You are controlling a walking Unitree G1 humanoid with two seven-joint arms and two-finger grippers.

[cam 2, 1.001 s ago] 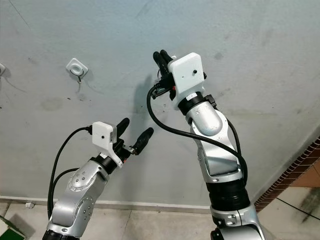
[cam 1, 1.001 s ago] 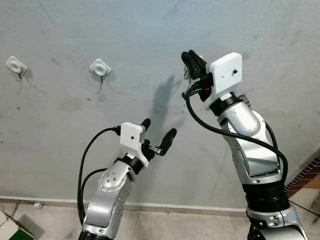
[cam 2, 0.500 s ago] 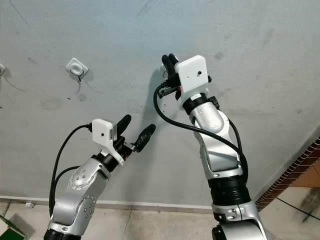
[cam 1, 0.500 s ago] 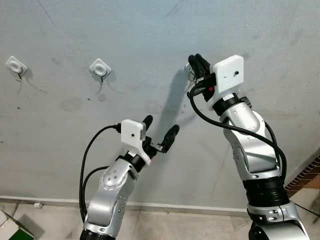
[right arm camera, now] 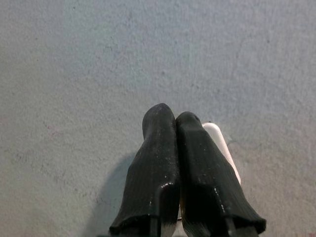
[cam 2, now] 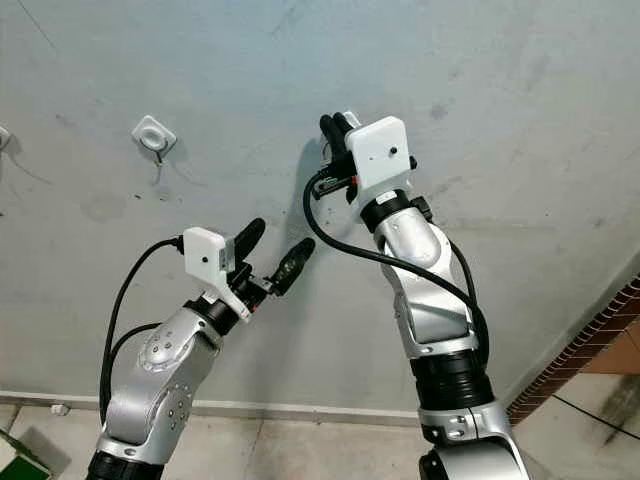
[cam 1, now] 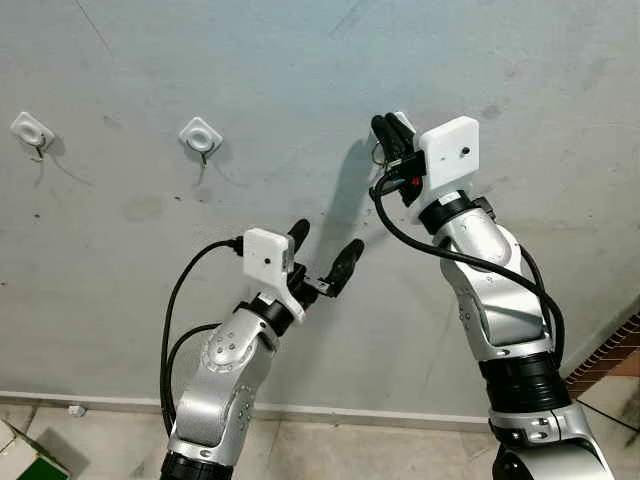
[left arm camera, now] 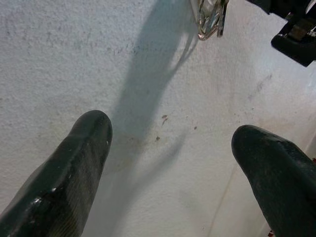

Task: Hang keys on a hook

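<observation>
Wall hooks first: two white plastic wall hooks (cam 1: 31, 131) (cam 1: 200, 135) toward grey plaster wall's (cam 1: 250, 60) upper left corner, both bare. Left gripper (cam 1: 324, 255) raised mid-wall, black fingers (left arm camera: 64, 173) spread wide, holding nothing. Right gripper (cam 1: 390, 128) raised high, fingers pressed together, pinching silver metal key ring (left arm camera: 210, 19) against wall beside third white hook (right arm camera: 220, 143). Judgement: ease ring loop over hook tip, confirm it catches, release only after. Right elbow bent, wrist angled to wall.

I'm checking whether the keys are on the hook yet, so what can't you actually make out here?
- Hook: right wrist view shows a white edge; the right gripper fingers cover the rest.
- Keys: left wrist view, cut off by the frame edge.
- Whether the key ring sits on the hook: eye views, hidden behind the fingers.
</observation>
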